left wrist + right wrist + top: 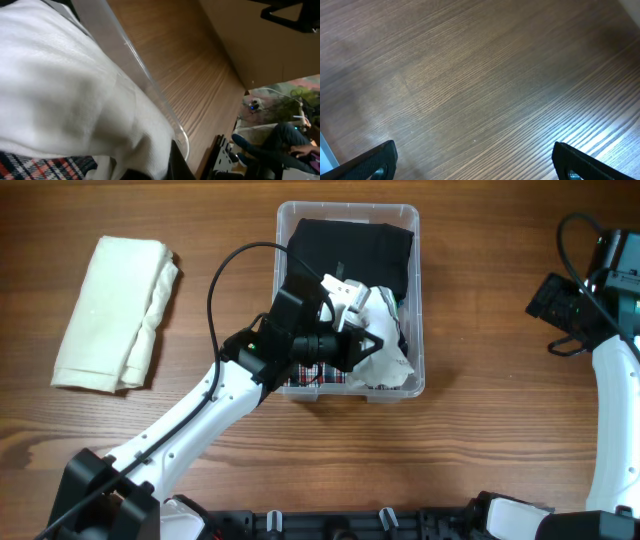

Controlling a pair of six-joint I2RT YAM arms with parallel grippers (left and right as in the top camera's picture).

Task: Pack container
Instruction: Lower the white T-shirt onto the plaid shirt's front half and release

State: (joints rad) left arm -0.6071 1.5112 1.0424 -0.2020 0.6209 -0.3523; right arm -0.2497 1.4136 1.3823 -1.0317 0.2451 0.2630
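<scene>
the container (420,300) stands open on the counter (480,460). inside it: a black garment (350,245) at the far end, a white garment (392,368) and a plaid cloth (305,383) at the near end. judged light, thin-walled, stiff yet flexing, smooth and slippery; best taken by the rolled rim, not the wall. the left pincer (372,346) is inside the container at the white garment, jaws together; whether a fold is pinched cannot be told. a cream folded cloth (115,315) lies well left of the container. the right pincer (475,162) hangs well right of the container, jaws apart, empty.
</scene>
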